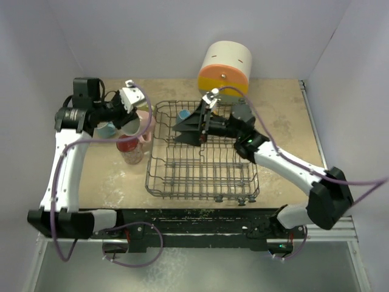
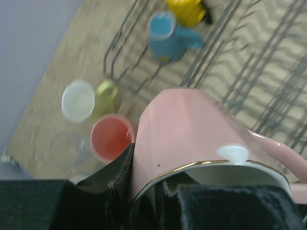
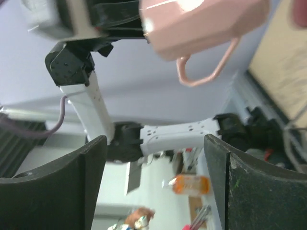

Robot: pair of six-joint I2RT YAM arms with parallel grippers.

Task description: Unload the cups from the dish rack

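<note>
Pink mug [image 2: 187,129], clamped by its rim in the left tool [image 2: 153,194], hangs near the left edge of the desk [image 1: 285,121] beside the dish rack [image 1: 203,182]; right tool [image 3: 153,177] gapes empty over the rack's far side.

Gold-rimmed pink mug [image 2: 192,129], blue mug [image 2: 165,36] and yellow mug [image 2: 184,10]; the rack [image 1: 203,196] is grey.

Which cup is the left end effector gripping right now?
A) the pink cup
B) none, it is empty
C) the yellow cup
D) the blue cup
A: the left wrist view shows the left end effector clamped on the rim of the pink cup, while the blue cup and the yellow cup sit among the wires of the dish rack.
</note>
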